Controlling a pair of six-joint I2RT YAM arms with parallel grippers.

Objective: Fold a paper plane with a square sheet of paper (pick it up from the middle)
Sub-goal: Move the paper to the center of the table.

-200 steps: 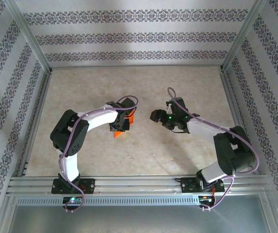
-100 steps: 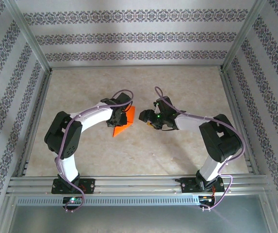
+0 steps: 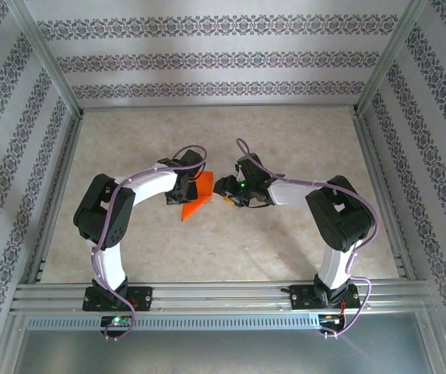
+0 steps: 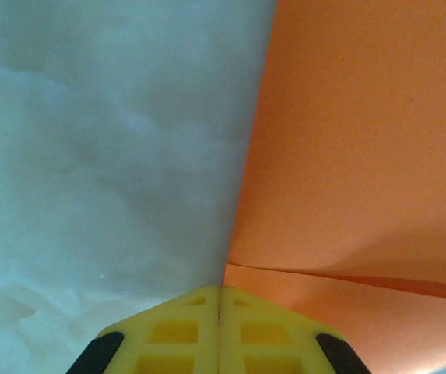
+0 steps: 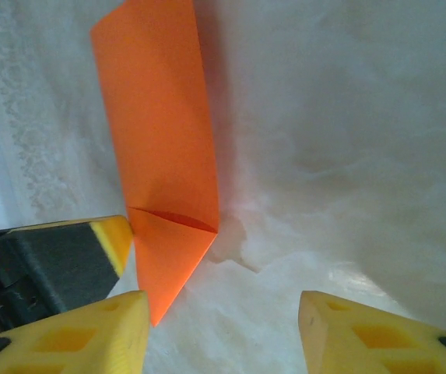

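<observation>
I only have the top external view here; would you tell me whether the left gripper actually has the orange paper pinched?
Observer: Yes. On the left wrist camera the left gripper has its fingers closed flat together, with the orange paper coming out of their seam.
Operator: Thank you. And the right arm?
Observer: The right wrist camera shows the right gripper with fingers apart, the paper's pointed corner in the gap beside one finger.

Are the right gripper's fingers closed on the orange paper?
No. The right gripper is open, and the tip of the orange paper lies beside one finger.
</observation>
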